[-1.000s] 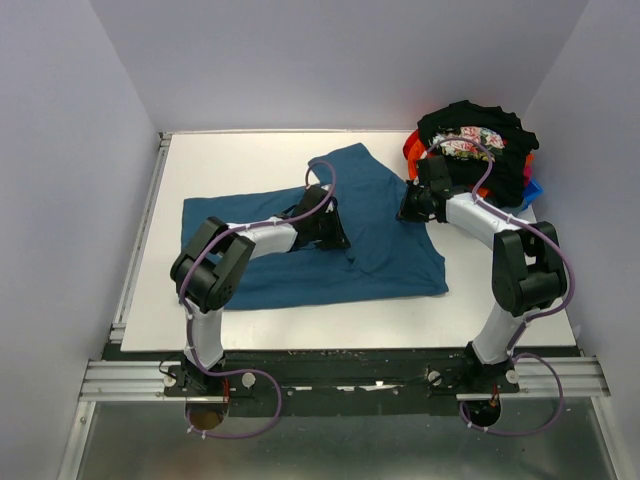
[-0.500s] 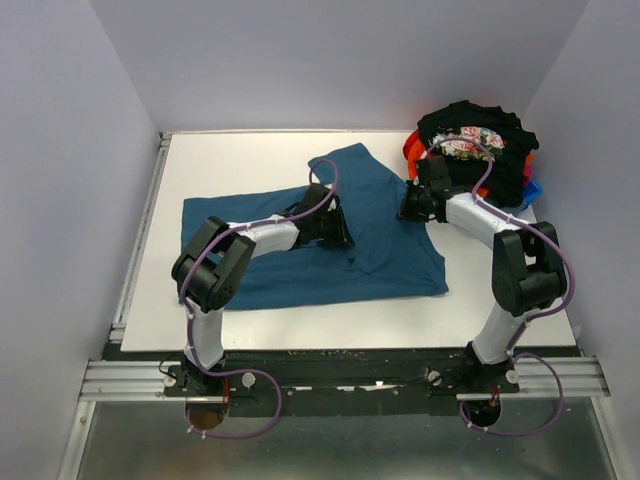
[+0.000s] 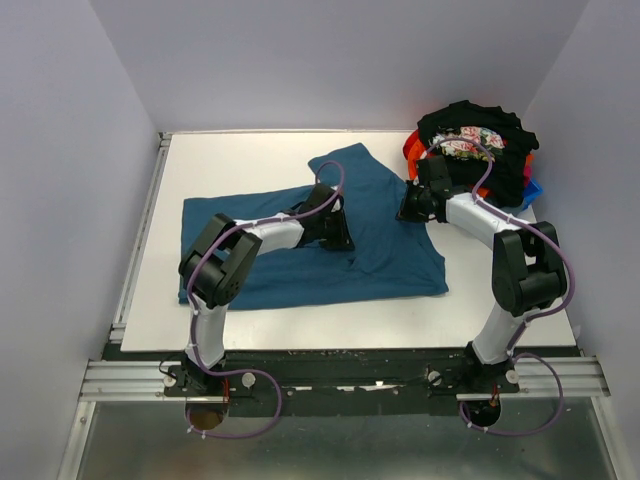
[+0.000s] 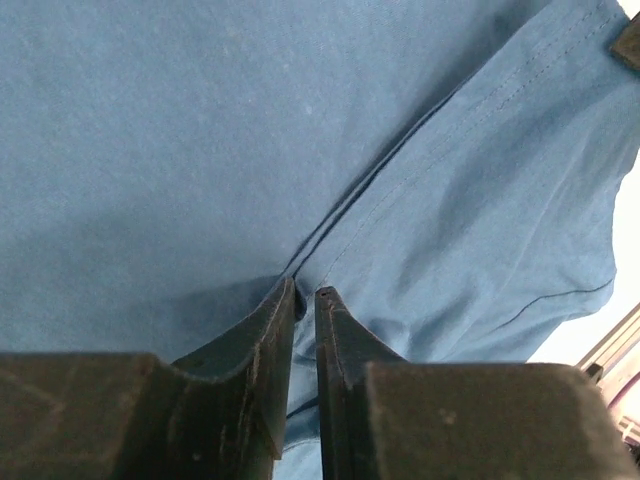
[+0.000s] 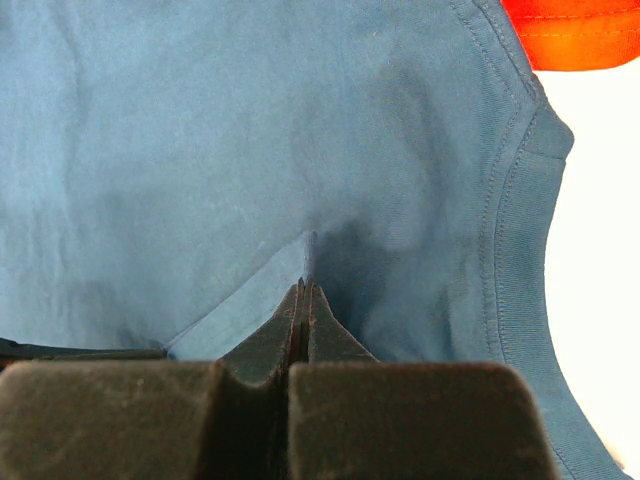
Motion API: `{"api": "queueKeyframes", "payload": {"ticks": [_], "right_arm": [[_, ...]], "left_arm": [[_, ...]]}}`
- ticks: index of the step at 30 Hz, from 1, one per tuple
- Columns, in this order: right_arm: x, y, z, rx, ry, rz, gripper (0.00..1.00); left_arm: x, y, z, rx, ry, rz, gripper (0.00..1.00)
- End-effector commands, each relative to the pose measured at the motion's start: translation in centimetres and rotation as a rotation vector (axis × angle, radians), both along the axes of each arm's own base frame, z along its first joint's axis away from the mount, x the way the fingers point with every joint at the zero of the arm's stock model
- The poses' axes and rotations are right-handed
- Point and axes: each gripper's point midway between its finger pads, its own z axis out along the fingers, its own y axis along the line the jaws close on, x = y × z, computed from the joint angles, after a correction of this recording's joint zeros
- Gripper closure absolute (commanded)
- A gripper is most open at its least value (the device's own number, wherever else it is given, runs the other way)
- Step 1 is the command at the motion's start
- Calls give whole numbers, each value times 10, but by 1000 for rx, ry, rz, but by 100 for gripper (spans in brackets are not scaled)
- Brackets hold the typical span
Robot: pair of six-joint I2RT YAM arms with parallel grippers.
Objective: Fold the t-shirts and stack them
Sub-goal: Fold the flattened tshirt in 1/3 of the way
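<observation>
The teal-blue t-shirt [image 3: 395, 255] was caught at its right side by the right gripper [image 5: 303, 290], whose jaws were pressed fully together on a small raised fold of the cloth. From that pinch the fabric rose in a little peak at the fingertips and fell away smooth on either side. The shirt's ribbed neckline [image 5: 505, 230] curved just to the right of the fingers, and beyond it lay bare white table [image 5: 600, 250].

The left gripper [image 4: 305, 292] pointed down onto the middle of the same shirt, its jaws only a narrow slit apart. A long crease in the cloth ran straight to the fingertips. Whether any cloth was actually nipped between them could not be told.

In the overhead view the shirt lay spread across the centre of the table, mostly flat. One part reached up toward the far edge, and the broad body stretched away to the left. Both arms reached in over it from the near edge.

At the far right corner sat the heap of other shirts. The black floral t-shirt [image 3: 470, 135] was on top, the orange-red t-shirt [image 3: 412, 150] showed at the heap's left edge, close to the right gripper, and a corner of the bright blue t-shirt [image 3: 533, 192] peeked out at the heap's near right side.
</observation>
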Motion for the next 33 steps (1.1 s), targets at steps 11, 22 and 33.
{"api": "queueKeyframes", "payload": {"ticks": [11,22,33], "right_arm": [[2,5,1,4,3,13,99],[9,5,9,-1,-5,12,99],[9,6,1,-7,25,23,99]], "left_arm": [[-7,1,-12,119,-1,-90,100],[15,10,30,200,-113,-90,100],[12,15,18,233,-67,-87,64]]}}
